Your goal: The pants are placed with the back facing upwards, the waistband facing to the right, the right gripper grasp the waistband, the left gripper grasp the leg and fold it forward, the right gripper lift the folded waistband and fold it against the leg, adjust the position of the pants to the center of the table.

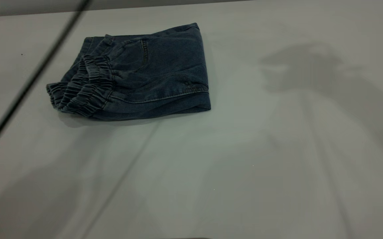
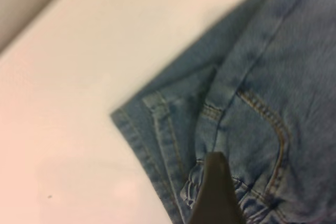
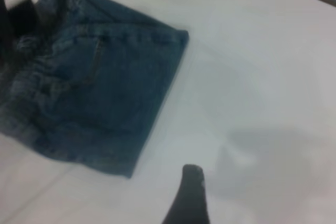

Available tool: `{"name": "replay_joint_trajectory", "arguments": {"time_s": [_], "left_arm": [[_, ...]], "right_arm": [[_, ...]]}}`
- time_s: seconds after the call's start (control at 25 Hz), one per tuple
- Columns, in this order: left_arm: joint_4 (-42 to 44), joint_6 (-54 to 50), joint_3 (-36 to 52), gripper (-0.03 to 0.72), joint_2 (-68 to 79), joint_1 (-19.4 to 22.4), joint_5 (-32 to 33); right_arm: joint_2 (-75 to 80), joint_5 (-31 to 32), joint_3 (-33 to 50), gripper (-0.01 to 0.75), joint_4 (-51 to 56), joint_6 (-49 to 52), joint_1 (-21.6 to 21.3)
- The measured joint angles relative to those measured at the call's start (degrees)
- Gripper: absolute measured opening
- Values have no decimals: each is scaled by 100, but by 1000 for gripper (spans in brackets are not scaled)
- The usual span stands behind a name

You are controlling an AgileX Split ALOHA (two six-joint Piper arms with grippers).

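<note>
- white table (image 1: 244, 149), pants (image 1: 138, 73) folded into a compact stack, lying left of centre toward the far edge.
- left gripper (image 2: 216, 192) hovers over the waistband (image 1: 82, 88); jaw state cannot be told.
- right gripper (image 3: 188, 198) over bare table; jaws open, whether moving unclear.
- risk: dragging one layer to centre could undo the fold.

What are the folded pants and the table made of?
The pants look like faded blue denim, a woven cotton-type cloth: orange-tan stitching along the seams and pocket, and a gathered, ruffled waistband that suggests elastic inside. The table looks smooth, plain white and matte, maybe laminate or painted board; I can't tell which.
</note>
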Motion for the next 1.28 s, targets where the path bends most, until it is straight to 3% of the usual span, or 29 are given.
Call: {"name": "replay_joint_trajectory", "arguments": {"time_s": [0.24,0.44,0.92,1.28], "left_arm": [[10,-364,440,506,-1258,0,0],[10,-519,1646,506,-2590,0,0],[-264,-656,5112,506,-6967,0,0],[-284,-703,7096,506,-10106,0,0]], "right_arm": [[-858,135,0,573,-152,493,0],[-1852,156,305,573,22,719,0],[-5451,202,3604,573,157,754,0],[-7312,221,5722,573,4,754,0]]}}
